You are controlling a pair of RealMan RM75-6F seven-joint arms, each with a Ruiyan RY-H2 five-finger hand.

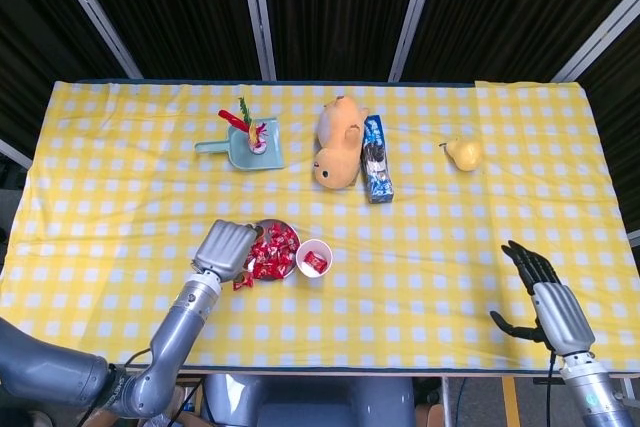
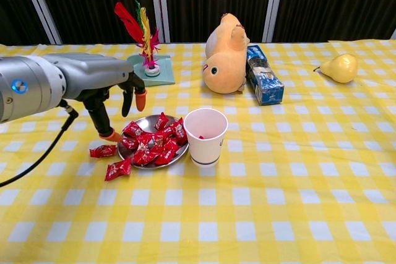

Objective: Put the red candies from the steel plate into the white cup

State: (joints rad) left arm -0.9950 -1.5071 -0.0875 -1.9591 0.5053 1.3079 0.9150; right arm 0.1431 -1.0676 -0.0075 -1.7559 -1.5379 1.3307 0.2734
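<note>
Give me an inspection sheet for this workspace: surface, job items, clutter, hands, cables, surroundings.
Surface: yellow checked tablecloth, flat.
Job's things: steel plate piled with red candies; two loose candies lie on the cloth at its left; white cup upright beside the plate's right, a candy inside.
Clutter: plush duck, blue packet, pear, teal tray with feather shuttlecock.
Hands: left hand above the plate's left edge, fingers apart and pointing down, holding nothing; right hand at the right near edge, open.
Cables: black cable hanging from the left arm.
Surroundings: dark curtain with pale rails.
</note>
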